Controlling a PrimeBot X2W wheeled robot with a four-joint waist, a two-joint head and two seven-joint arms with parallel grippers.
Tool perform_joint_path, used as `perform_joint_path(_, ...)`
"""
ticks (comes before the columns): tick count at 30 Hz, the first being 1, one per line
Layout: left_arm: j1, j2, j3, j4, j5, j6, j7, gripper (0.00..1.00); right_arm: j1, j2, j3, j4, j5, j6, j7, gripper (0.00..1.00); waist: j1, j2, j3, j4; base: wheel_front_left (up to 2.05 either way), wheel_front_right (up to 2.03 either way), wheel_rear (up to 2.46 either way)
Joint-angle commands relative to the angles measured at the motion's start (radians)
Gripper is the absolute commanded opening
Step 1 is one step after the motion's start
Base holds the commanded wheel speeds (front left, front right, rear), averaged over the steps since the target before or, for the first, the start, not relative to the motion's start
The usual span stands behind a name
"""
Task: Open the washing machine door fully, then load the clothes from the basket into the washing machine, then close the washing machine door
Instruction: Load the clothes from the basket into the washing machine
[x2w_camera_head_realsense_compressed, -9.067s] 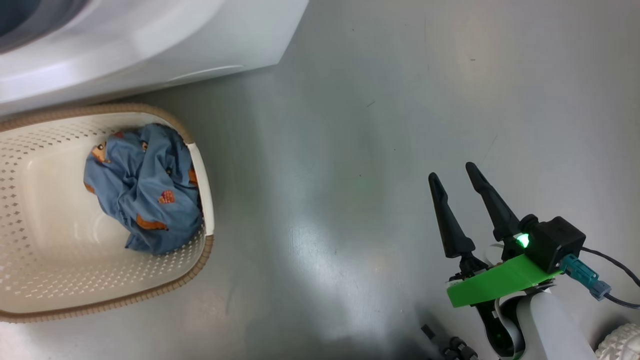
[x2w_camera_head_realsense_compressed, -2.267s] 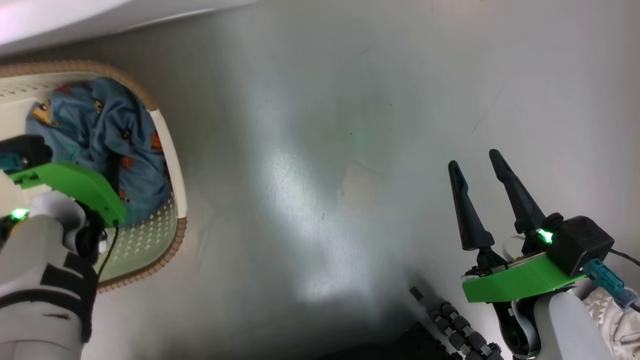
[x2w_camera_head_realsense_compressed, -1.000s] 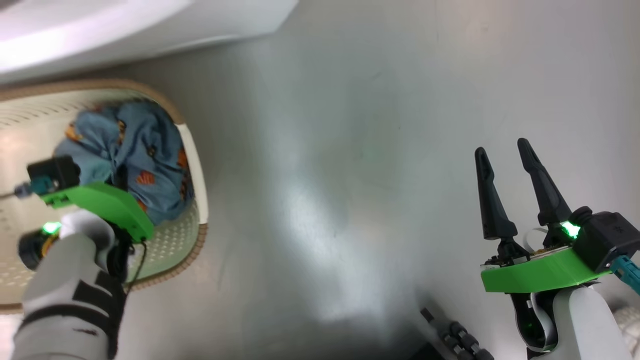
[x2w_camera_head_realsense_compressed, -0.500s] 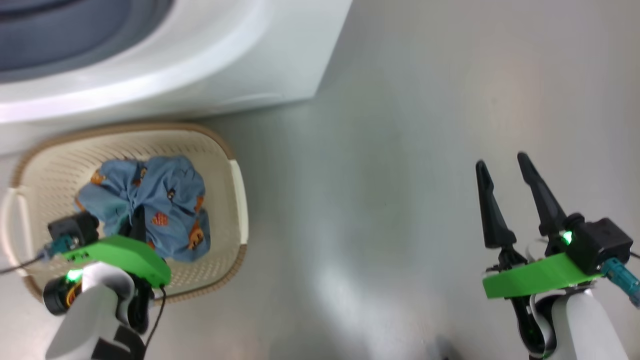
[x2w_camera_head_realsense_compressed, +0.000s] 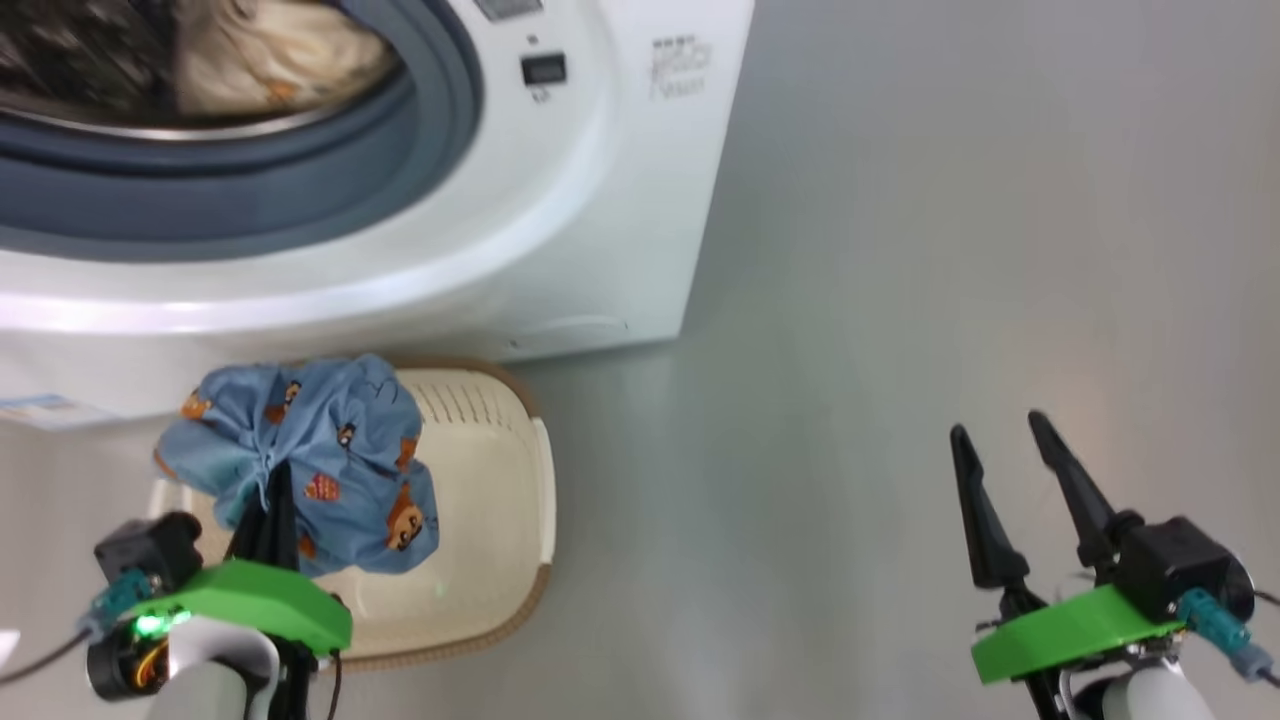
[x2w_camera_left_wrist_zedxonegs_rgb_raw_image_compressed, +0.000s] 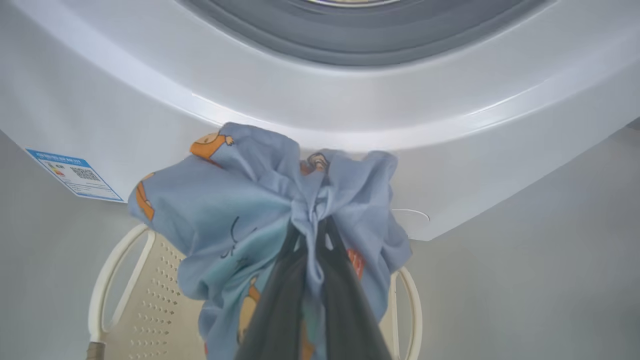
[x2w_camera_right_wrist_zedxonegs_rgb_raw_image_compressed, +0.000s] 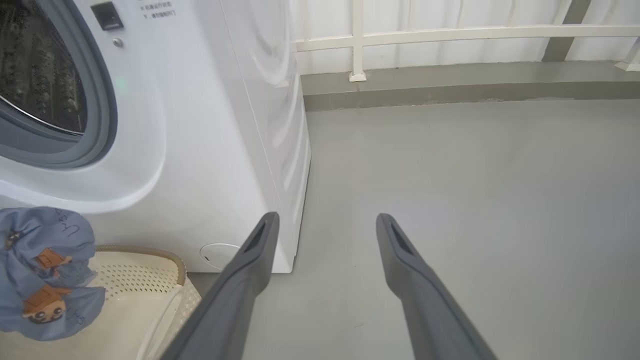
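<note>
Left gripper (x2w_camera_left_wrist_zedxonegs_rgb_raw_image_compressed: 311, 225): I have it clamped tight on the blue bear garment (x2w_camera_left_wrist_zedxonegs_rgb_raw_image_compressed: 240, 200).
Garment: bunched around my grip, hanging above the basket (x2w_camera_head_realsense_compressed: 500, 480).
Washing machine (x2w_camera_head_realsense_compressed: 600, 200): just beyond that gripper.
Right gripper (x2w_camera_right_wrist_zedxonegs_rgb_raw_image_compressed: 326, 220): spread wide, empty.

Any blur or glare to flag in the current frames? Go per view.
Head view: the drum interior is motion-smeared, and a glare band runs along the washing machine front. Left wrist view: the left gripper looks soft up close, the blue bear-print garment sharp. Right wrist view: crisp, with a pale sheen on the floor beyond the right gripper.
</note>
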Motion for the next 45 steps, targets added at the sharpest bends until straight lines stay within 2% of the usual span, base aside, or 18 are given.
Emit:
perform_joint_path(1, 0.033, 0.021, 0.037, -0.046, 0.022, -0.002, -0.011, 0.00, 0.030, -0.010, 0.023, -0.017, -0.016, 0.002, -0.005, 1.00, 0.0000, 0.0000, -0.099, 0.040, 0.00, 0.00, 0.00)
perform_joint_path(10, 0.169, -0.004, 0.083, -0.268, 0.114, 0.020, -0.011, 0.00, 0.109, -0.012, 0.012, -0.009, -0.010, 0.002, -0.005, 1.00, 0.0000, 0.0000, -0.232, 0.061, 0.00, 0.00, 0.00)
perform_joint_path(23, 0.332, 0.003, 0.120, -0.492, 0.260, 0.054, -0.011, 0.00, 0.185, -0.011, 0.027, -0.010, -0.013, 0.002, -0.005, 1.00, 0.0000, 0.0000, -0.362, 0.055, 0.00, 0.00, 0.00)
perform_joint_path(33, 0.450, -0.015, 0.118, -0.583, 0.283, 0.064, -0.011, 0.00, 0.218, -0.011, 0.017, -0.026, -0.016, 0.002, -0.005, 1.00, 0.0000, 0.0000, -0.391, 0.050, 0.00, 0.00, 0.00)
perform_joint_path(45, 0.465, -0.025, 0.109, -0.592, 0.284, 0.077, -0.011, 0.00, 0.220, -0.011, 0.019, -0.028, -0.018, 0.002, -0.005, 1.00, 0.0000, 0.0000, -0.401, 0.057, 0.00, 0.00, 0.00)
